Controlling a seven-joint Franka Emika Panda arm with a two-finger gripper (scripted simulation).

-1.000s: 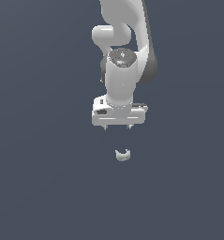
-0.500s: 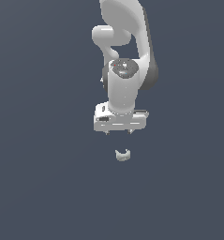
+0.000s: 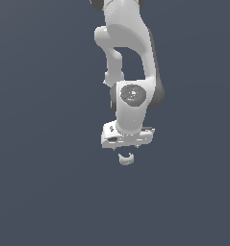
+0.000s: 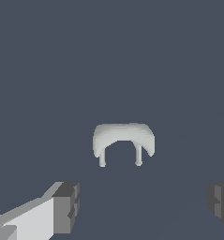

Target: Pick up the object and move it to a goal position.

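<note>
Off-white and rounded, the tiny notched object (image 3: pixel 126 159) lies on the flat slate-grey surface (image 3: pixel 44 192), a little below the middle of the exterior view and far from any edge that shows. In the wrist view it (image 4: pixel 123 140) reads as a small arch with two thin prongs, sitting between the two dark grey finger pads (image 4: pixel 66 207), which stand far apart on either side with bare grey ground between them and the piece.

Directly above the object in the exterior view hangs the white robot gripper (image 3: pixel 127 150), its broad palm bar level and its short fingers pointing down, almost reaching the top of the piece. Its jaws are spread wide and hold nothing; the object is much narrower than the gap and is touched by neither pad.

Behind and above, the white Franka arm (image 3: pixel 128 53) rises in a curve to the top of the exterior view, its round wrist joint with a grey disc facing the camera.

Compared with half a second ago, the gripper has come down: the clear gap seen then between the fingertips and the object has nearly closed, and the wrist joint sits lower in the picture. A second ago the gap was wider yet. The object itself lies on the same spot of the surface, unmoved.
</note>
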